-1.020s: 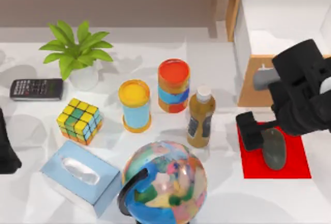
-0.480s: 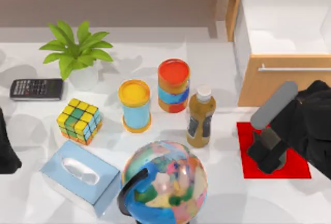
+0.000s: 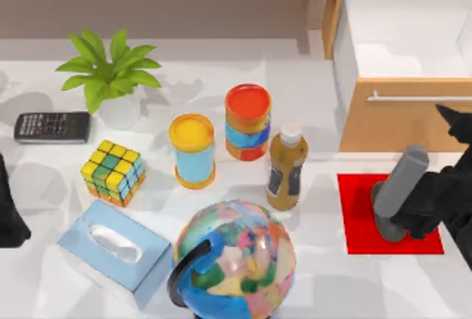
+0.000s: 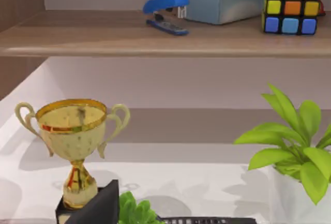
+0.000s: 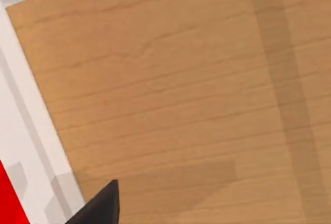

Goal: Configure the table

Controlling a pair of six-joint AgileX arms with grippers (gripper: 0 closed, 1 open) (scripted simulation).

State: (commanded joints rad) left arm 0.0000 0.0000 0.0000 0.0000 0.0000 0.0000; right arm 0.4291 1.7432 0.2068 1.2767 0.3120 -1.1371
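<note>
Tabletop [image 3: 324, 76], top view: white, spanning the scene; right tool [image 3: 413, 212] at the right edge over a red mat [image 3: 358, 216], holding nothing, at a dark grey mouse that lies there. Best to leave it there and move away, clear of the open drawer [image 3: 405, 32]. Left arm is parked at the left edge. Left wrist view: trophy [image 4: 75, 131], plant [image 4: 292, 141], shelf [image 4: 103, 32]. Right wrist view: cabinet wood [image 5: 181, 89].

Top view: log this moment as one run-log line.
right gripper: over red mat, empty, at grey mouse lying on it | left arm: parked, table left edge | drawer: open
</note>
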